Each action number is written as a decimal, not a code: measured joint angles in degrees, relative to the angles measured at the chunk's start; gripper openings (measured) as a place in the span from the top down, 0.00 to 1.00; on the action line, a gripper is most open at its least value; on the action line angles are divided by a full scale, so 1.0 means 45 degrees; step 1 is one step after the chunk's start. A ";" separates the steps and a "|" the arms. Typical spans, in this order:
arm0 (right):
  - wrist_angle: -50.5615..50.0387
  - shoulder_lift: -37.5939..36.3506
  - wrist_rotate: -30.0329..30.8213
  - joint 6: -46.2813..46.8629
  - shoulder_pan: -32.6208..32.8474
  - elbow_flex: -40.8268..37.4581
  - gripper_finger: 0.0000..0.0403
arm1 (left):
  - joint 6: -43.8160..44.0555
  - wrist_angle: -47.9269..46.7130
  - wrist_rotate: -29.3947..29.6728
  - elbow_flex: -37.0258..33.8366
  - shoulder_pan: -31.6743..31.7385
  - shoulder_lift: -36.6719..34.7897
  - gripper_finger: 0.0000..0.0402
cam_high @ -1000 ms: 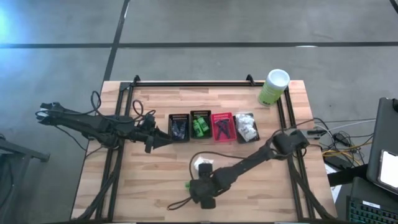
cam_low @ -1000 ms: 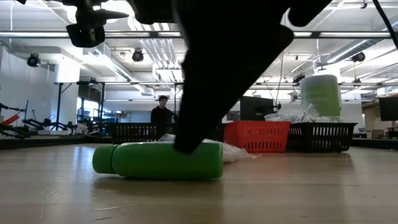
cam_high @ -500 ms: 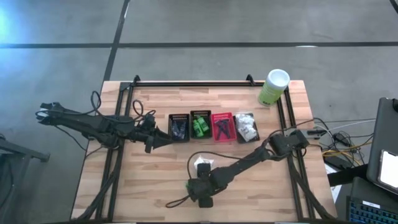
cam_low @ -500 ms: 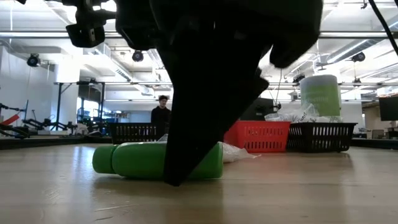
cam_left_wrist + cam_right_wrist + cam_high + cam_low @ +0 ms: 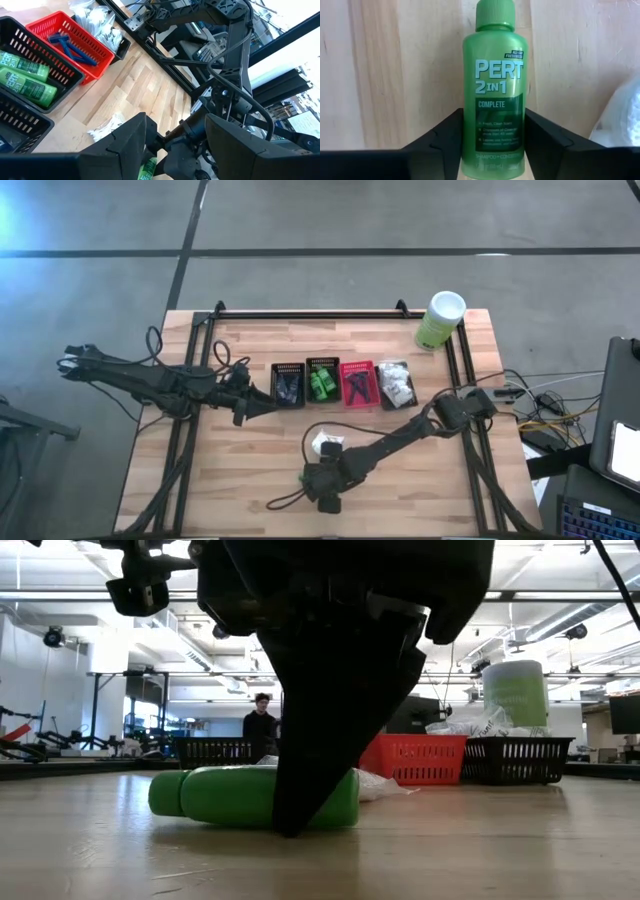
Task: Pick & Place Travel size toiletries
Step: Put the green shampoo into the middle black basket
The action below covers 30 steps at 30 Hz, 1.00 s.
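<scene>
A bright green little bottle (image 5: 495,90) lies on its side on the wood near the table's front edge (image 5: 215,796). My right gripper (image 5: 322,483) stands over it, its two fingers closing on the bottle's body. A white crinkly packet (image 5: 327,444) lies on the table just beyond it. My left gripper (image 5: 262,405) hovers open at the table's left middle, next to the row of baskets, with nothing between its fingers (image 5: 175,125). My right gripper is closing on the bottle's two long sides (image 5: 470,150) with its two fingers, on the half away from the cap. The fingers come steeply from above and lie across the bottle. The bottle lies flat on the table, label up.
Several small baskets stand in a row at mid-table: a black one (image 5: 288,384), a black one with green bottles (image 5: 322,380), a red one with dark razors (image 5: 358,383), and one with white packets (image 5: 397,385). A pale-green canister (image 5: 440,320) stands at the far right corner.
My right gripper has sunk toward the table over the green bottle, its fingers coming down around the bottle's body and rolling a little. The bottle has stayed where it lay.
</scene>
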State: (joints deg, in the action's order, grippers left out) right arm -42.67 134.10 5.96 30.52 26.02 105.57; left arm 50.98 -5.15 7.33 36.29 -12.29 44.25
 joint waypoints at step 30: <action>-0.2875 -0.2308 0.4764 0.8199 0.0897 -0.1976 0.63 | 0.0002 -0.0002 0.0002 0.0000 0.0000 -0.0005 0.48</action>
State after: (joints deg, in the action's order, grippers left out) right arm -55.60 123.72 27.40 67.42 30.06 96.68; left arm 50.99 -5.16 7.34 36.29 -12.29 44.23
